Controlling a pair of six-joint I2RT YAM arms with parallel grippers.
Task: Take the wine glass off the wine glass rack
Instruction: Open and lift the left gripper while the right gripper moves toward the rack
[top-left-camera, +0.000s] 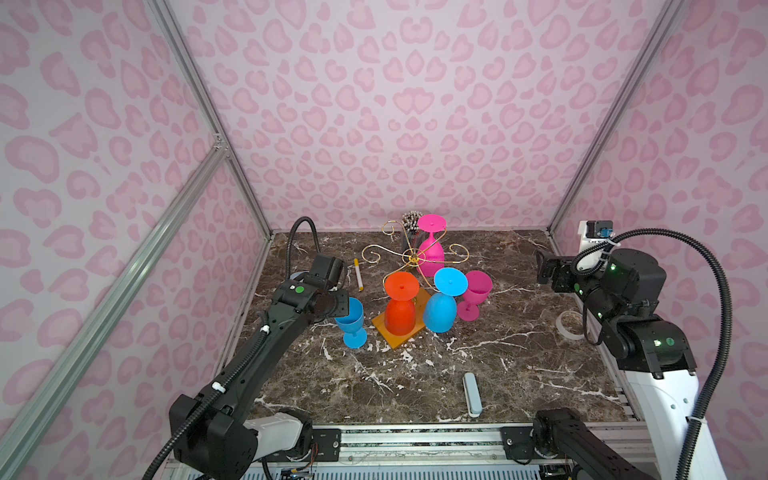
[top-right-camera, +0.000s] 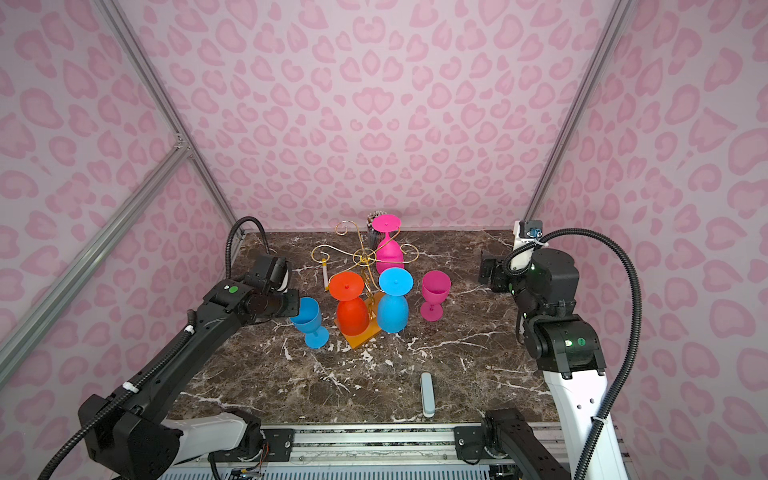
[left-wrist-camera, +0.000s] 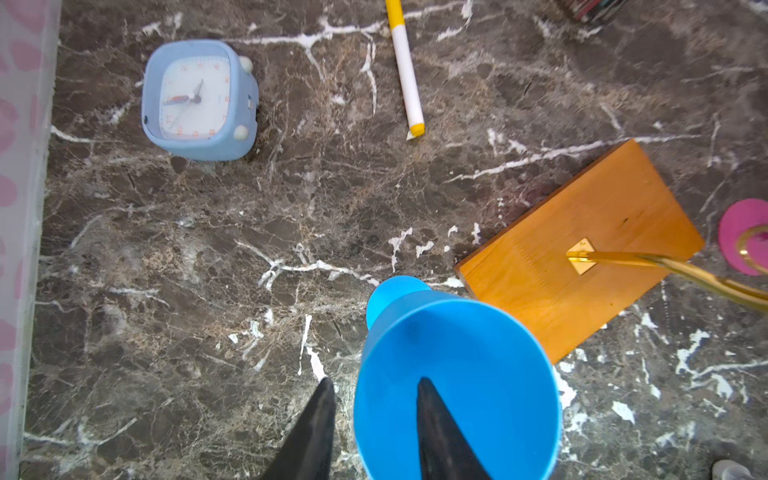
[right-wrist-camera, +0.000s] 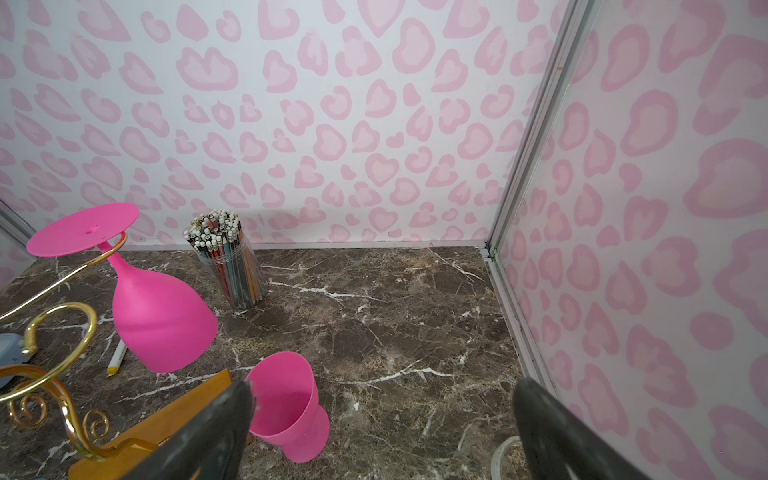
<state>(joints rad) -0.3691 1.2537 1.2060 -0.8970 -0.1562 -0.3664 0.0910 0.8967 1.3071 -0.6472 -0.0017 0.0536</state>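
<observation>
Three glasses hang upside down from the wine glass rack (top-left-camera: 409, 259): an orange glass (top-left-camera: 400, 309), a hanging blue glass (top-left-camera: 440, 311) and a rear pink glass (top-left-camera: 432, 251). Just left of its wooden base (top-left-camera: 395, 340) the upright blue wine glass (top-left-camera: 351, 322) stands on the worktop (top-left-camera: 415, 382), left pincer (left-wrist-camera: 375, 384) apart astride its rim. Beyond, a marker (top-left-camera: 358, 274), a clock (left-wrist-camera: 199, 99); the right pincer (right-wrist-camera: 384, 384) gapes empty near a standing pink glass (top-left-camera: 476, 293)

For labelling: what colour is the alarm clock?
Pale blue alarm clock, white face; clearest in left wrist view.
</observation>
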